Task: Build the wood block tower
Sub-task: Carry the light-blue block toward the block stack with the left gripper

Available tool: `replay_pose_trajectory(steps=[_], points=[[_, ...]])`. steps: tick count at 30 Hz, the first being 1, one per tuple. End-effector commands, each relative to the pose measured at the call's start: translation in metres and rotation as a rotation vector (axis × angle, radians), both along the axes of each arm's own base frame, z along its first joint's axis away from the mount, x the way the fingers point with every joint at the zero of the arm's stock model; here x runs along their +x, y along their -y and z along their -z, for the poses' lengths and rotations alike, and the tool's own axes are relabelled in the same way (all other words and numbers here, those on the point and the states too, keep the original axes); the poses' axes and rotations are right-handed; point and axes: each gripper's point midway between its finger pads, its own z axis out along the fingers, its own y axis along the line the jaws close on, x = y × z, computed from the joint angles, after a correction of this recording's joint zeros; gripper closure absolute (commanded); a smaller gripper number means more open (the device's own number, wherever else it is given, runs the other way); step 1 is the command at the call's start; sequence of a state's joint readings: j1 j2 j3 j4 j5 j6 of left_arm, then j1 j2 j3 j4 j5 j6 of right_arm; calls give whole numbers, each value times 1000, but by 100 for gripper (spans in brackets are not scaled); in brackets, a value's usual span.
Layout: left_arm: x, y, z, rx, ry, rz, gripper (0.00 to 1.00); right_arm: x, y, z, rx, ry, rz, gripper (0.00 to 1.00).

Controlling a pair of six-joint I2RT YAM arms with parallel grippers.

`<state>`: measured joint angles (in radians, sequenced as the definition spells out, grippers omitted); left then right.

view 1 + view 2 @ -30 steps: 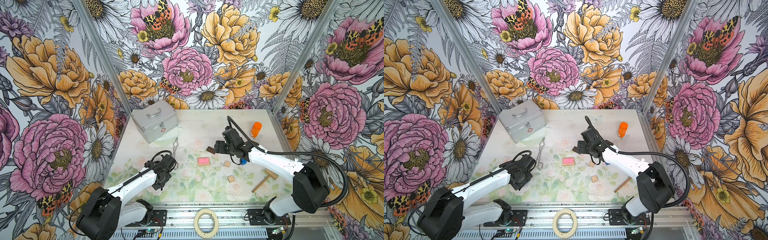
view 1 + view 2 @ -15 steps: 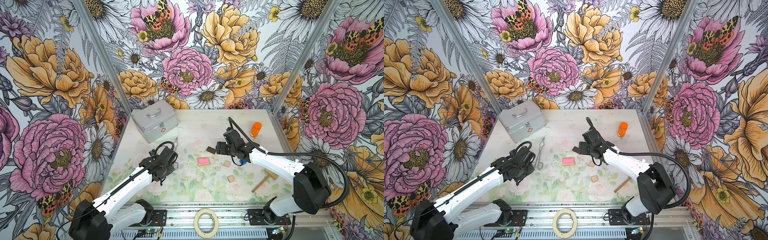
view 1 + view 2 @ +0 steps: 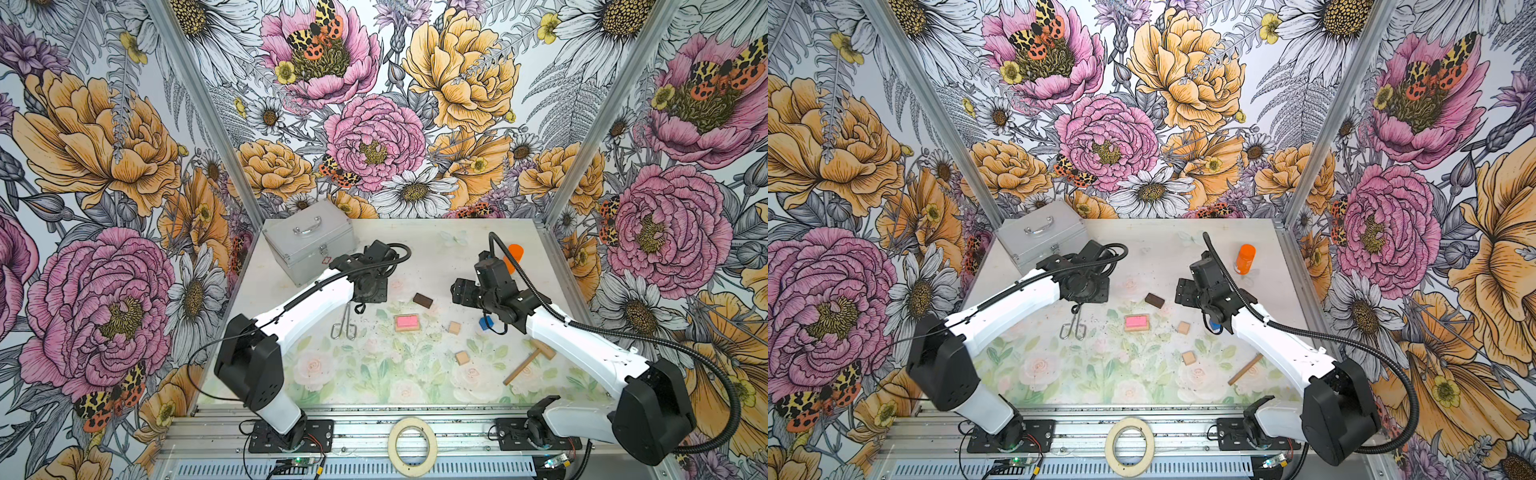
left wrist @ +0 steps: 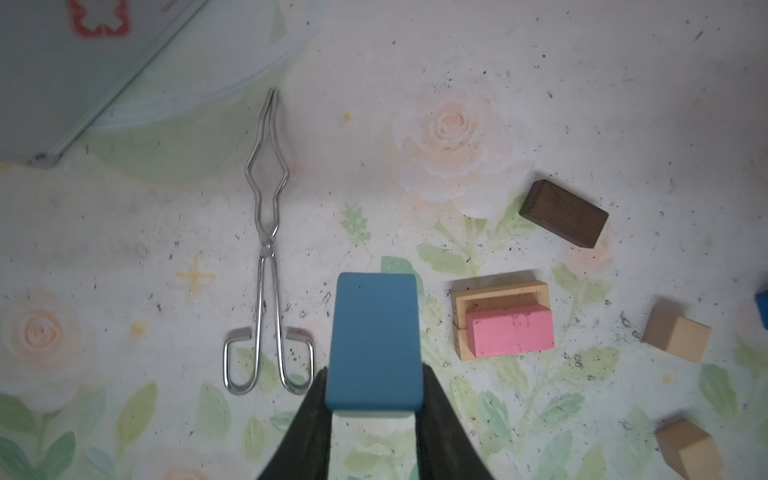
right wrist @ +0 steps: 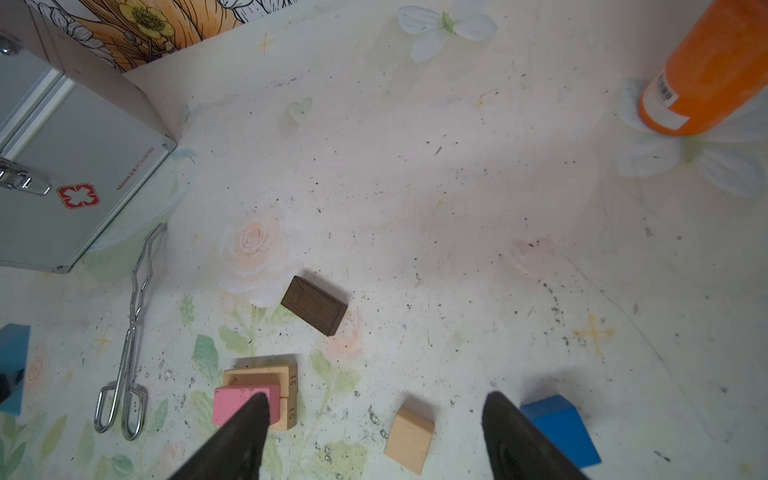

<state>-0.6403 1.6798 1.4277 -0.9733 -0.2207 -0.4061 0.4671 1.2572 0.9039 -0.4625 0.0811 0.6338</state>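
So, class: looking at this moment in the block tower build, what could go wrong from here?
The left claw pinches the blue block by one end only. Most of it juts out, so it may pivot or slip when set down.
The pink bar on its tan base is a small landing spot, so a misplaced block could slide off.
The open right claw hovers close by, so the two claws may bump.

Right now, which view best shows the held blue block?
The left wrist view: the blue block fills the middle, clamped between the left fingers. The right wrist view catches one edge; both top views hide it.
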Motion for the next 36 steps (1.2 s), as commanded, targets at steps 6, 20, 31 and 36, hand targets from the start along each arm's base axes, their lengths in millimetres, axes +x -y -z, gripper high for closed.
replay_pose_trajectory(steps=[6, 20, 31, 36], points=[[40, 49, 34, 86, -65, 384, 100, -18, 26, -2, -13, 9, 39, 18], [70, 44, 91, 112, -162, 477, 100, -27, 39, -1, -1, 4, 77, 18], [78, 44, 110, 94, -187, 502, 70, -27, 38, -1, 11, -1, 87, 18], [79, 43, 108, 96, -182, 507, 54, -27, 37, -1, 16, -4, 86, 18]])
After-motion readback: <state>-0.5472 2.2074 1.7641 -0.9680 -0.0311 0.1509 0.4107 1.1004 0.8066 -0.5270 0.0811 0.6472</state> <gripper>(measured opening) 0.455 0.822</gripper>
